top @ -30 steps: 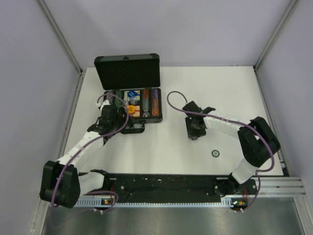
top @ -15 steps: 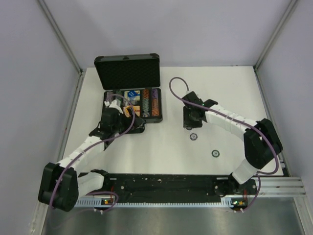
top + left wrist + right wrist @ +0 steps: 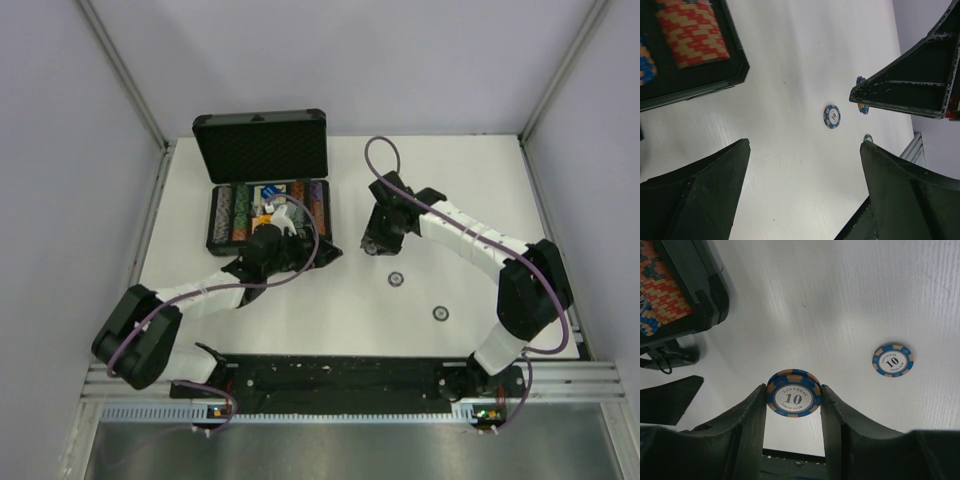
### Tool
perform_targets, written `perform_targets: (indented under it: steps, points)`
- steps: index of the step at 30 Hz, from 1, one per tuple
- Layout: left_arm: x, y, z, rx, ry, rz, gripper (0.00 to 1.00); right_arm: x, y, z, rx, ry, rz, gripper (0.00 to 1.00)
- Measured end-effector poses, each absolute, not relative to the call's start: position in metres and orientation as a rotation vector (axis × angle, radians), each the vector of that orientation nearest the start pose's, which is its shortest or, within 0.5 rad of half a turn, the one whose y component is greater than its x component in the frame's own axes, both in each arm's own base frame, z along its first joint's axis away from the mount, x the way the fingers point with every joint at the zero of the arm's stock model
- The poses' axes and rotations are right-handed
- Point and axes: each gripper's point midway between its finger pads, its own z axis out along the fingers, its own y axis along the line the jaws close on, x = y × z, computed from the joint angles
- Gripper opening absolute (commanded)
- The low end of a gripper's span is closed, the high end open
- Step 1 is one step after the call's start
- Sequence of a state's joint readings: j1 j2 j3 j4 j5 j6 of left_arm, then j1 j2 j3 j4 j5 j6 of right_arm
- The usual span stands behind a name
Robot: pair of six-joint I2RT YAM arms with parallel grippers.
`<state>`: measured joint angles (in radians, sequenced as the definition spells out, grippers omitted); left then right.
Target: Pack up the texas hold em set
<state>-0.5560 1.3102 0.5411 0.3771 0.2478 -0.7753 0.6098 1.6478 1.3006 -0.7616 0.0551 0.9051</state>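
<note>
The texas hold em set's black case [image 3: 262,146] lies open at the back left, with rows of chips [image 3: 238,212] in its tray. My right gripper [image 3: 376,244] hovers just right of the case, shut on a blue and tan "10" chip [image 3: 793,398] held on edge between its fingers [image 3: 756,410]. A second blue "10" chip [image 3: 396,278] [image 3: 892,360] lies flat on the table below it, and a darker chip [image 3: 440,313] lies further right. My left gripper [image 3: 314,252] [image 3: 805,145] is open and holds nothing at the case's front right corner.
The case's corner [image 3: 695,75] with a red and tan chip row [image 3: 692,27] sits close to the left fingers. The right gripper [image 3: 910,85] hangs opposite the left one, with the loose chip [image 3: 831,116] just below the right one. Grey walls enclose the table [image 3: 480,190].
My left arm swung right from over the case to its front right corner. My right gripper moved up and left toward the case with its chip, uncovering the loose blue chip.
</note>
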Motion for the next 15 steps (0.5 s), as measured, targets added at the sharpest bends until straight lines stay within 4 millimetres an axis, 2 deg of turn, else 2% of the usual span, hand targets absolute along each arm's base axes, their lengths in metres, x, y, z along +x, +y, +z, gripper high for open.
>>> perform_targets:
  steps: [9, 12, 15]
  points:
    - [0.278, -0.322, 0.121, -0.008, 2.089, -1.246, 0.81, 0.292, 0.241, 0.115, 0.668, 2.747, 0.475, 0.04]
    - [0.28, -0.334, 0.127, -0.009, 2.055, -1.285, 0.79, 0.288, 0.245, 0.117, 0.731, 2.76, 0.503, 0.04]
    - [0.28, -0.342, 0.131, -0.03, 2.026, -1.319, 0.73, 0.287, 0.247, 0.117, 0.771, 2.765, 0.523, 0.04]
